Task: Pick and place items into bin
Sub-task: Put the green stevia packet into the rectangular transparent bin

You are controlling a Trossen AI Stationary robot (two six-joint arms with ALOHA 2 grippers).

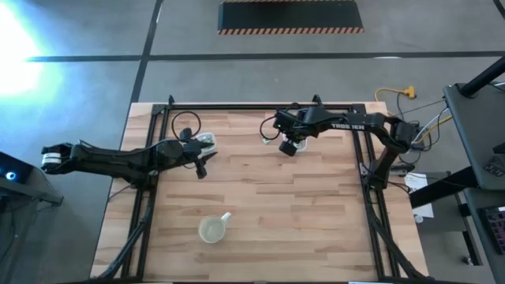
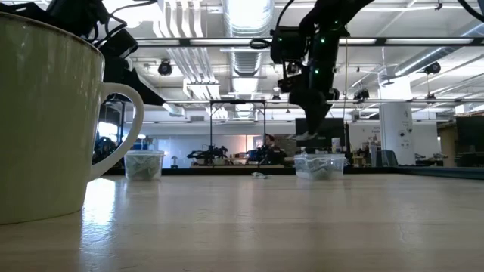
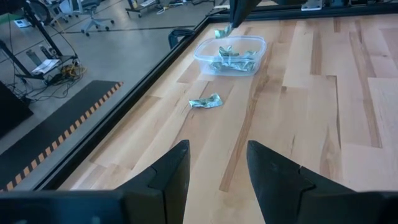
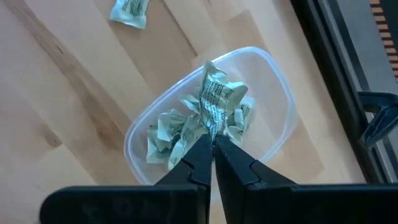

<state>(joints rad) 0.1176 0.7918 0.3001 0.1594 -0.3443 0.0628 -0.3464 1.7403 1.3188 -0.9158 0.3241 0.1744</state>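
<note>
Dark against the wood, your left gripper (image 1: 200, 169) hangs over the table's left side with fingers spread and empty, just beside a clear container (image 1: 207, 141) of pale green pieces. One stray piece (image 3: 206, 102) lies on the boards between containers. Your right gripper (image 4: 213, 144) pinches a crumpled green packet (image 4: 216, 99) directly above the bin (image 4: 273, 81), which holds more packets (image 4: 163, 138).

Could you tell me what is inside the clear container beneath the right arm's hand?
The clear container holds a heap of crumpled pale green packets. The right hand, shut on one packet, hangs over it. Its fingers hide the container's near part, so any packets beneath them cannot be seen.
</note>
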